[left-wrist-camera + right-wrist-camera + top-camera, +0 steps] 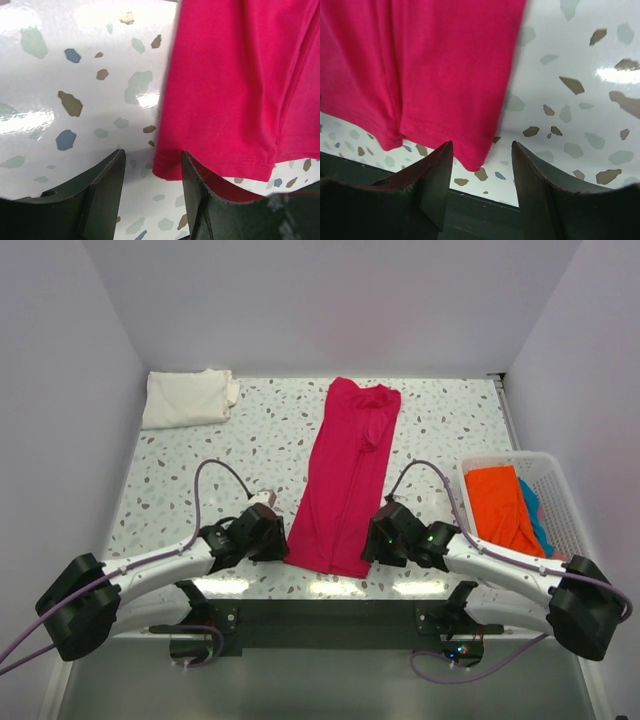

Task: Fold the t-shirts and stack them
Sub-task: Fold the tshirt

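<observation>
A magenta-red t-shirt (347, 477) lies folded into a long strip down the middle of the table. My left gripper (273, 541) is at its near left hem corner (166, 166). It is open, and the corner lies in the gap between the fingers (107, 192). My right gripper (376, 539) is at the near right hem corner (472, 160), also open, with that corner between its fingers (532, 180). A cream-white t-shirt (188, 398) lies folded at the far left. Orange (500, 508) and blue (538, 518) t-shirts sit in the basket.
A white mesh basket (556, 485) stands at the right edge of the speckled table (200, 470). The table's near edge (485, 197) runs just below my right gripper. Walls close in the left, back and right sides.
</observation>
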You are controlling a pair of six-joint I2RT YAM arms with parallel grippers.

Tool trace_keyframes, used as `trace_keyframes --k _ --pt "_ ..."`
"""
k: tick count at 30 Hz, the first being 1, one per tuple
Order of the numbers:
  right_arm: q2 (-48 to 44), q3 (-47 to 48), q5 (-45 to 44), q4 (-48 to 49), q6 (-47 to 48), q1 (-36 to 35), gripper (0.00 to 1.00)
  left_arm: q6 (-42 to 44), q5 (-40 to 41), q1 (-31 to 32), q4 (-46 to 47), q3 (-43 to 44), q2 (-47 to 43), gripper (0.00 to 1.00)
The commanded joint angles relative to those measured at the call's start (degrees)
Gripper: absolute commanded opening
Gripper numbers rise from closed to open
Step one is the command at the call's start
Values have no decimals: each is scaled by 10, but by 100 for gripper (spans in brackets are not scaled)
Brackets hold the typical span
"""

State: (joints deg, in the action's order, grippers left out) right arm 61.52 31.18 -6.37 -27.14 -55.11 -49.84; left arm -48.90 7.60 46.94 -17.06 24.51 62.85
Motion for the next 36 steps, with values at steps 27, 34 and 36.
trace_keyframes --k 27,34,36 --pt "36 -90 56 61 -107 -34 0 -16 -50 42 66 -32 21 3" --pt "-10 -82 63 -3 -66 -52 0 -56 -42 81 31 -32 -19 0" --pt "-17 -70 57 -24 -54 -53 0 -64 -36 87 29 -27 -36 0"
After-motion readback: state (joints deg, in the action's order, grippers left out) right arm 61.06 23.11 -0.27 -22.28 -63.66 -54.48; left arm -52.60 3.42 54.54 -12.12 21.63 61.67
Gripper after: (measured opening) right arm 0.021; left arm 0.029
